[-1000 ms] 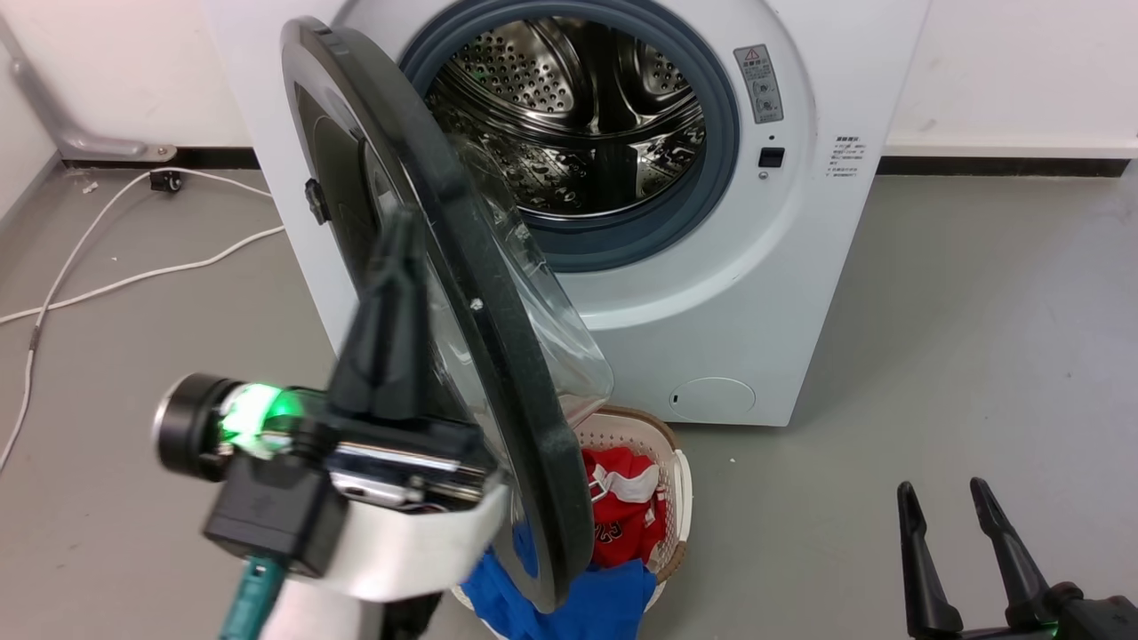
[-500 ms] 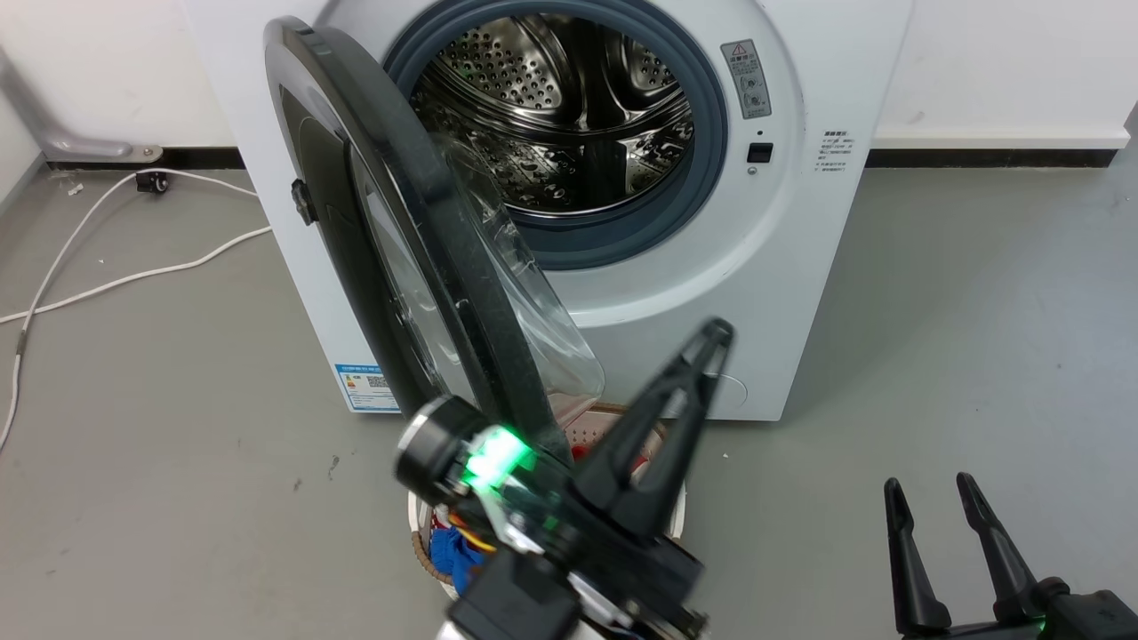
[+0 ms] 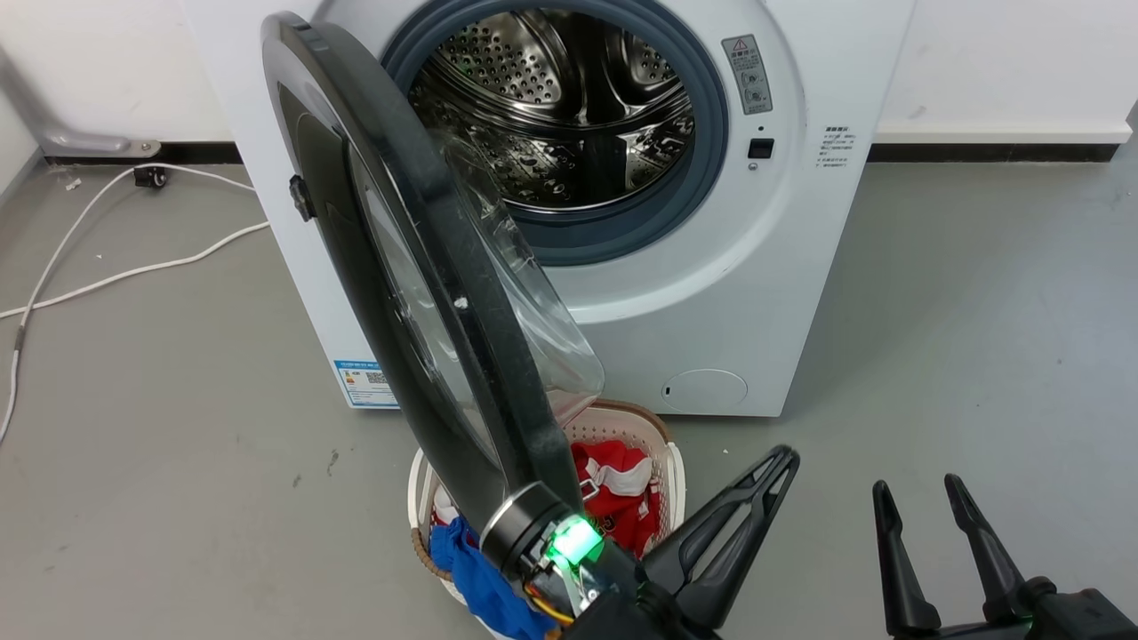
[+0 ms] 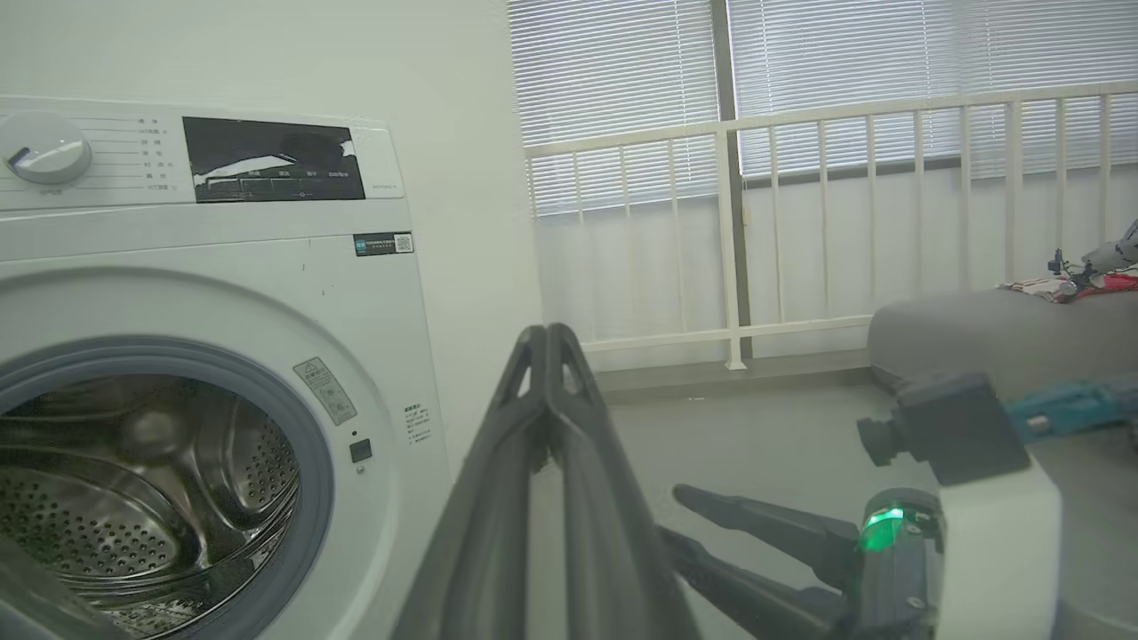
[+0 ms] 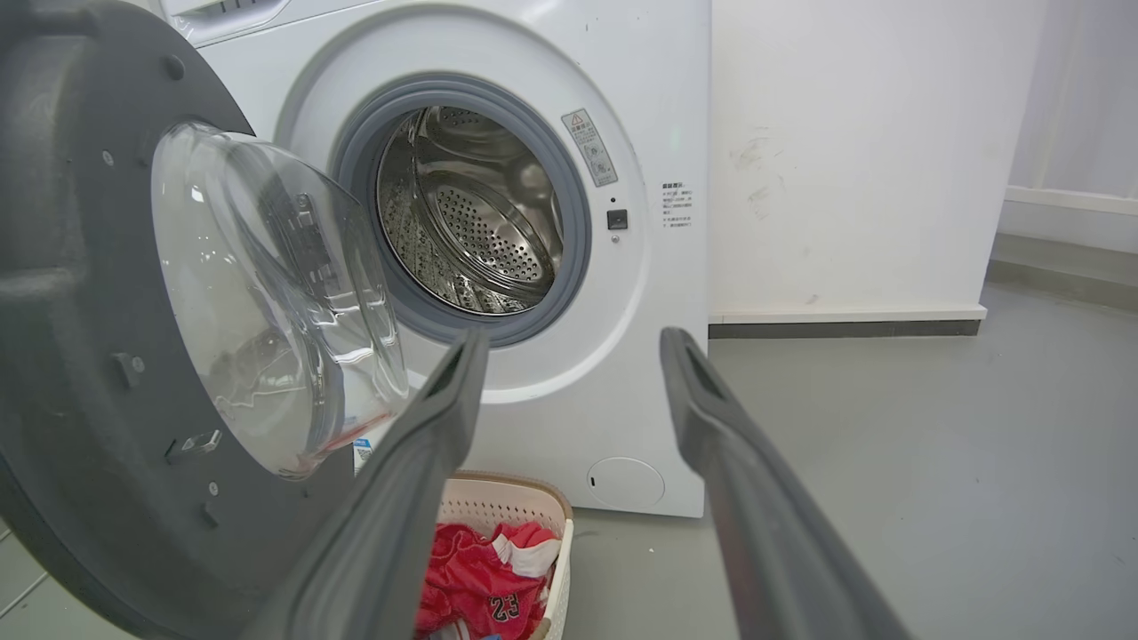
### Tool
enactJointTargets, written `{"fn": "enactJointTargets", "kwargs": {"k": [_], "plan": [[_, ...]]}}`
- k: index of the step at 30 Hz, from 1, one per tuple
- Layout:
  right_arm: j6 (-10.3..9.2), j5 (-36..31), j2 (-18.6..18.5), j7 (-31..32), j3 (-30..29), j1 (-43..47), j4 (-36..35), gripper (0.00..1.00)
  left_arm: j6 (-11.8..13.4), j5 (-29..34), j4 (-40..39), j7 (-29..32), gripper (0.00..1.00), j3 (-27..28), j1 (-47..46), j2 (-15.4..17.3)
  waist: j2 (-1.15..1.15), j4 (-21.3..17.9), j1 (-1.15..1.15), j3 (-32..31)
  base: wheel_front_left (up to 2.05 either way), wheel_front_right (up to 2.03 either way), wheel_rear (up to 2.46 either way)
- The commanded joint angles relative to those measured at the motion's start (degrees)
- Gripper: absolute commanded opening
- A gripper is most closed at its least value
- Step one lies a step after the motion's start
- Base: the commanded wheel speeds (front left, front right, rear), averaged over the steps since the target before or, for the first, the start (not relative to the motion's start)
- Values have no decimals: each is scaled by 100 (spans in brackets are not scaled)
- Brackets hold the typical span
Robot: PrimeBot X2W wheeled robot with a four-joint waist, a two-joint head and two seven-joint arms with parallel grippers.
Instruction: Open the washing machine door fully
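Note:
The white washing machine [image 3: 756, 267] has its steel drum exposed. The washing machine door [image 3: 418, 204], a black disc with a clear glass bowl [image 5: 267, 293], stands swung out on its left hinge, edge-on to the head view. My left gripper [image 3: 781, 460] is shut and empty. It sits low, to the right of the door's bottom edge, fingers pointing up and right, clear of the door. In the left wrist view its fingertips [image 4: 547, 336] meet to the right of the machine [image 4: 267, 267]. My right gripper [image 3: 916, 489] is open at the lower right, facing the machine [image 5: 658, 116] and door [image 5: 80, 356].
A white laundry basket [image 3: 671, 471] with red and blue clothes sits on the floor under the door. White cables [image 3: 133, 267] trail on the grey floor at the left. A round filter cover [image 3: 705, 389] is low on the machine. A railing [image 4: 800, 116] and grey cushion [image 4: 978, 329] lie to the right.
My left gripper has left the door's outer face, swung under its lower edge and dropped to the lower right. The door holds about the same angle. The right gripper stays put.

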Motion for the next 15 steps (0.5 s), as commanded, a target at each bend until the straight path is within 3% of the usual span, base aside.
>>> {"fn": "enactJointTargets", "kwargs": {"k": [1,15], "plan": [[-2,-18,18,-11,10,-64,17,100,-5,5,77,-15,0,16,99,-2,0,1,0,6,0,0,0],[-2,-84,18,-11,83,-168,59,100,-46,-121,1022,-16,0,759,530,22,0,-42,0,156,0,0,0]]}}
